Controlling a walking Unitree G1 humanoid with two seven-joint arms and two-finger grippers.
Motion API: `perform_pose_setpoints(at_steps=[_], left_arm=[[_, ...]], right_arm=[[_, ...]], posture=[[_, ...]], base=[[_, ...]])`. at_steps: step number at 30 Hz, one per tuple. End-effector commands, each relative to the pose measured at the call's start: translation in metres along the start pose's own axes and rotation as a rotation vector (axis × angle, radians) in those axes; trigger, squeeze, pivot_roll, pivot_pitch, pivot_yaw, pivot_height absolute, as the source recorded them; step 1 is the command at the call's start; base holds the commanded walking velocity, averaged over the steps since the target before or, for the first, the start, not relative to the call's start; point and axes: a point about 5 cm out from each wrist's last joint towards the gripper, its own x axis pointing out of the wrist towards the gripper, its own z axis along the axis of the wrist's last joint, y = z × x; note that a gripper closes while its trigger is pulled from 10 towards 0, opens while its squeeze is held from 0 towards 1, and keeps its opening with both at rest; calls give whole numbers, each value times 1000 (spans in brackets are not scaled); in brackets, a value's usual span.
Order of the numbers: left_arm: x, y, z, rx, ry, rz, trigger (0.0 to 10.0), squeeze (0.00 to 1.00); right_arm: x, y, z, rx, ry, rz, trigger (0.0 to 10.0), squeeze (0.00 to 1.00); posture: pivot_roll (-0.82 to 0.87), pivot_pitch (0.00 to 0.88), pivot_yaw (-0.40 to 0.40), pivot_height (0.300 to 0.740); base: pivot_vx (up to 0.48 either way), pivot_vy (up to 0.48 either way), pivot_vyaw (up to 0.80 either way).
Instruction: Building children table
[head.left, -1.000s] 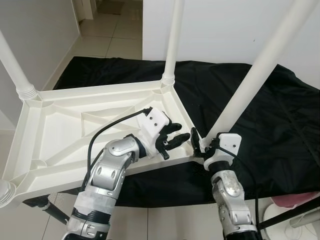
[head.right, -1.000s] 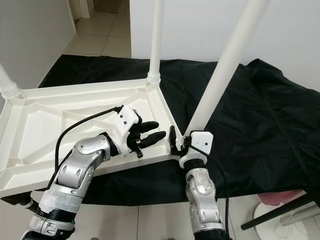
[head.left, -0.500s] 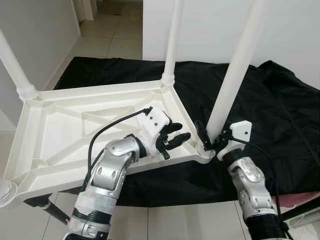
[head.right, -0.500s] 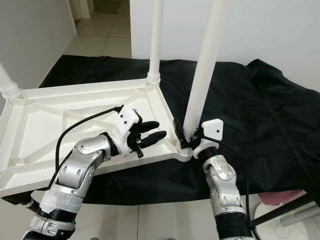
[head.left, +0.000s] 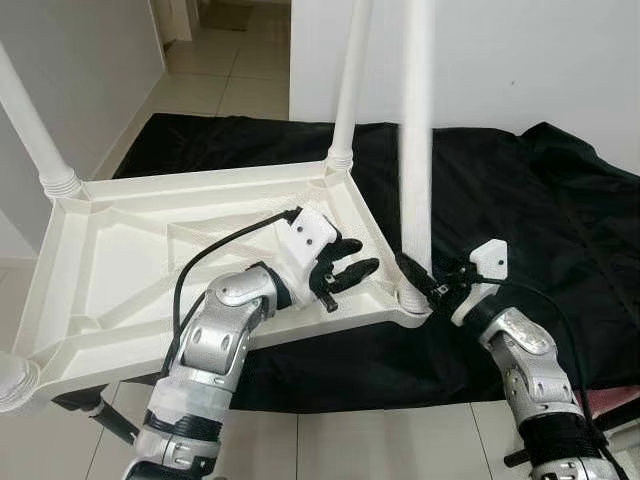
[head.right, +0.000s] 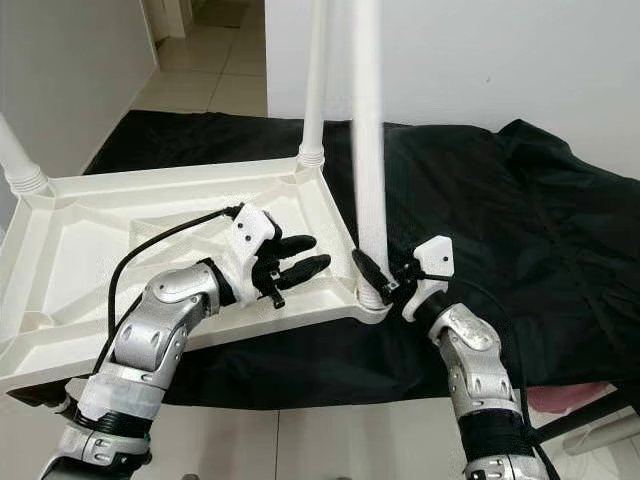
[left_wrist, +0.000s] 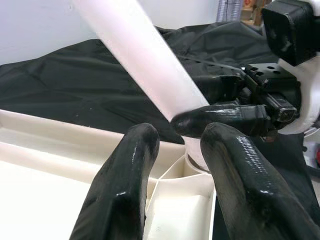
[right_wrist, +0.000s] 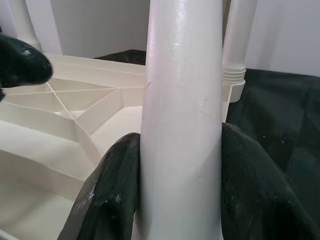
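Right gripper pinches white table leg just above corner socket of upturned tabletop. Left gripper spread, held above tabletop nearby. Leg likely light, stiff, smooth; low grip best.

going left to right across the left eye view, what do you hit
far-left table leg → upturned tabletop → left gripper → leg being fitted → right gripper → black cloth
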Motion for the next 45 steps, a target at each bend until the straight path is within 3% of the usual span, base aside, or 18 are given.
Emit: perform_pose_setpoints(at_steps=[1, 15, 16, 17, 18, 19, 23, 29, 30, 33, 34, 36, 39, 45], left_arm=[[0, 8, -2, -4, 9, 147, 10000, 0], [-1, 12, 2, -25, -12, 148, 10000, 0], [-1, 13, 5, -61, -31, 124, 10000, 0], [0, 12, 8, -90, -49, 101, 10000, 94], [0, 12, 8, -90, -49, 101, 10000, 94], [0, 11, 12, -129, -79, 52, 10000, 1000], [3, 8, 22, -177, -131, -37, 10000, 1000], [10, 11, 31, -195, -146, -65, 10000, 996], [13, 12, 35, -217, -157, -82, 10000, 800], [16, 13, 38, -234, -165, -95, 10000, 800], [18, 15, 43, -261, -180, -109, 10000, 0], [22, 20, 45, -283, -172, -102, 10000, 0], [32, 35, 47, -395, -123, -76, 10000, 0], [41, 49, 51, -436, -81, -32, 10000, 0]], right_arm=[[-4, -4, -4, 28, 24, 5, 0, 0], [1, 0, -5, 125, -27, 0, 0, 0], [3, 1, -1, 132, -43, 2, 10000, 0], [4, 0, 2, 134, -57, 2, 10000, 0], [4, 0, 2, 134, -57, 2, 10000, 0], [5, 0, 8, 139, -79, 6, 10000, 0], [8, -4, 21, 124, -120, 13, 10000, 0], [10, -6, 29, 94, -139, 31, 10000, 0], [11, -5, 31, 82, -136, 50, 10000, 0], [12, -4, 31, 74, -133, 62, 10000, 0], [12, -2, 32, 66, -127, 85, 10000, 0], [13, 1, 31, 67, -119, 114, 10000, 0], [15, 8, 32, 59, -107, 177, 10000, 0], [16, 15, 33, 55, -107, 218, 10000, 0]], posture=[[-28, 0, -36, 740], [-16, 0, -36, 740], [-15, 0, -36, 740], [-16, 0, -36, 740], [-16, 0, -36, 740], [-18, 0, -34, 740], [-23, 0, -32, 740], [-25, 0, -30, 740], [-24, 0, -30, 740], [-24, 0, -30, 740], [-23, 0, -30, 740], [-23, 0, -29, 740], [-26, 0, -24, 740], [-30, 0, -18, 740]], base=[[0, 0, 0], [0, 0, 0], [0, 0, 0], [0, 0, 0], [0, 0, 0], [0, 0, 0], [0, 0, 0], [0, 0, 0], [0, 0, 0], [0, 0, 0], [0, 0, 0], [0, 0, 0], [0, 0, 0], [0, 0, 0]])
